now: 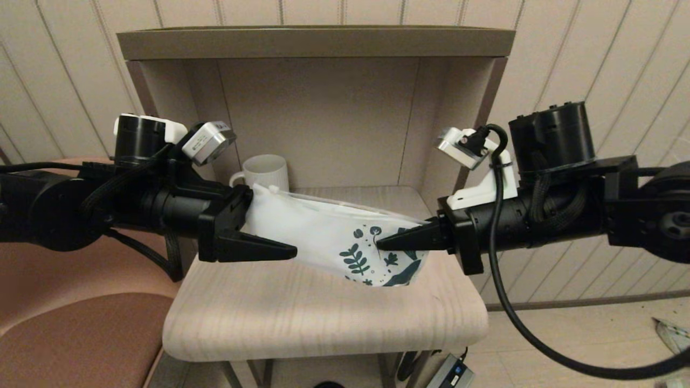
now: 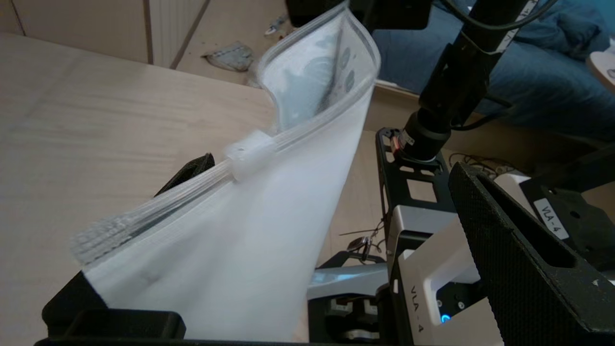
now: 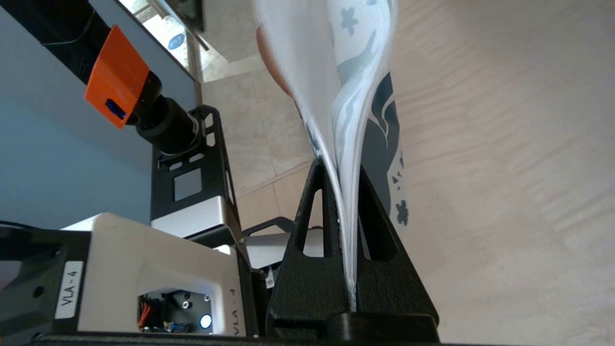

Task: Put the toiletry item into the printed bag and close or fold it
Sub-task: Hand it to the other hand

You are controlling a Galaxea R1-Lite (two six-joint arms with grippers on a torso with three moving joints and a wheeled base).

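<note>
Stretched between both arms above the pale wooden surface [image 1: 323, 318], the printed bag [image 1: 323, 231] is held with its long axis running left to right. Its plain end sits in the left end effector [image 1: 269, 237], whose fingers are spread; its leaf-printed end is clamped by the right end effector [image 1: 388, 242]. A slider [image 2: 250, 154] rides the zip. The toiletry item isn't seen. "VLA-4" is read on labels. A white ribbed mug [image 1: 265, 171] stands behind.

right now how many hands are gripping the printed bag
1 for sure: the right hand is shut on the printed bag at its leaf-print end. The left hand is open at the plain end, the bag lying between its fingers.
</note>
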